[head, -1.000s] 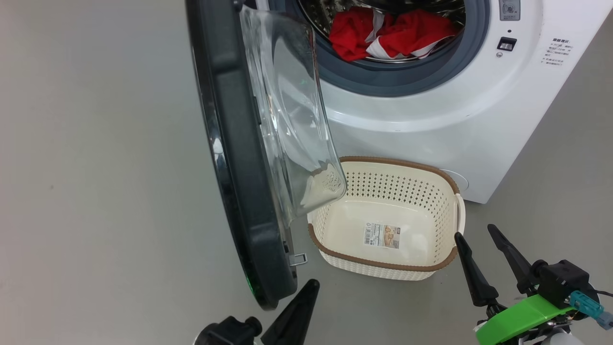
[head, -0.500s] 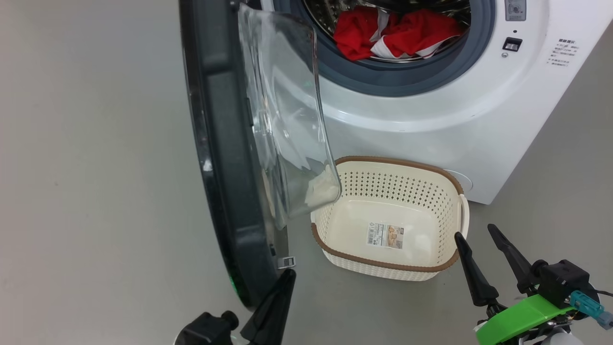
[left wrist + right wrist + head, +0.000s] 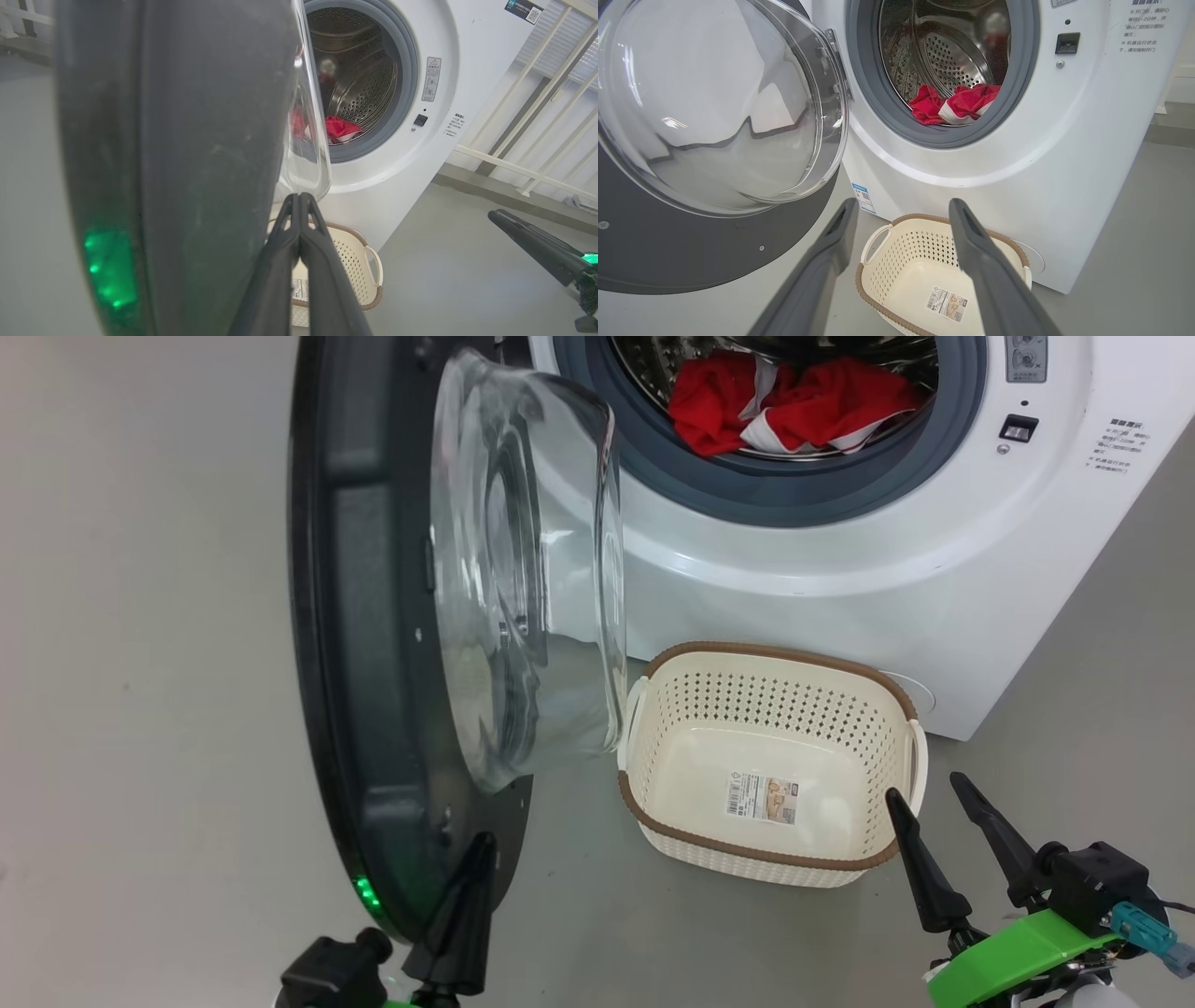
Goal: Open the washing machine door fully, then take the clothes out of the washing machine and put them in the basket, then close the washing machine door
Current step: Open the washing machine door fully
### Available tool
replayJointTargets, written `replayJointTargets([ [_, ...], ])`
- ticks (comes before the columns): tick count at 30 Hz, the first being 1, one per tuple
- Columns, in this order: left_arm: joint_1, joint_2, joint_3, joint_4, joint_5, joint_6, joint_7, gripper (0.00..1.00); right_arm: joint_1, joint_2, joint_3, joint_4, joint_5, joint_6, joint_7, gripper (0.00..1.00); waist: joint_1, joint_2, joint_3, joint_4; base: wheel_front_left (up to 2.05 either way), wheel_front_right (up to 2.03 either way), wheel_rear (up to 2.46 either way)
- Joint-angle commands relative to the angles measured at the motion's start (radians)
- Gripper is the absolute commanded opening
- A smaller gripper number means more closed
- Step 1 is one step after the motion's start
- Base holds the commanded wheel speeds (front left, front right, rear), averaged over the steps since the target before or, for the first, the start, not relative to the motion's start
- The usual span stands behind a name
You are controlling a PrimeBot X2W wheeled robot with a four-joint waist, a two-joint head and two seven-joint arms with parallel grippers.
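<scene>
At seven o'clock in the head view, the left gripper (image 3: 483,847), fingers pressed together on nothing, sits close against the lower inner face of the washing machine door (image 3: 373,616). At four o'clock the right gripper (image 3: 924,791) hangs spread wide and empty, just beside the basket (image 3: 747,651), which stands bare on the floor before the washing machine (image 3: 840,588). The clothes (image 3: 794,406) lie in the drum at one o'clock. The door looks short of fully open. The pinched tip could skid off its glossy rim, letting it swing back onto the basket's handle.
</scene>
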Motion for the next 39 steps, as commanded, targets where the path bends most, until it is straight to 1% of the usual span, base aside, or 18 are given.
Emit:
replayJointTargets([
  [1, -0.005, 0.009, 0.056, -0.027, -0.009, 0.017, -0.011, 0.00, -0.024, -0.011, 0.026, -0.026, -0.005, 0.000, -0.009, 1.00, 0.0000, 0.0000, 0.001, 0.000, 0.00, 0.00, 0.00],
  [13, -0.013, 0.009, 0.143, -0.011, 0.000, 0.060, -0.011, 0.00, -0.032, -0.007, 0.025, -0.027, -0.004, 0.000, -0.009, 1.00, 0.0000, 0.0000, 0.009, -0.011, 0.00, 0.00, 0.00],
  [20, -0.027, 0.009, 0.199, 0.009, 0.000, 0.070, -0.011, 0.00, -0.035, -0.004, 0.023, -0.026, -0.005, 0.000, -0.009, 1.00, 0.0000, 0.0000, 0.016, -0.016, 0.00, 0.00, 0.00],
  [26, -0.041, 0.009, 0.258, 0.018, 0.003, 0.071, -0.011, 0.00, -0.038, 0.000, 0.023, -0.025, -0.003, 0.000, -0.009, 1.00, 0.0000, 0.0000, 0.015, -0.020, 0.00, 0.00, 0.00],
  [39, -0.084, 0.009, 0.379, 0.042, 0.028, 0.058, -0.011, 0.00, -0.037, 0.003, 0.026, -0.027, -0.001, 0.000, -0.009, 1.00, 0.0000, 0.0000, 0.016, -0.029, 0.00, 0.00, 0.00],
])
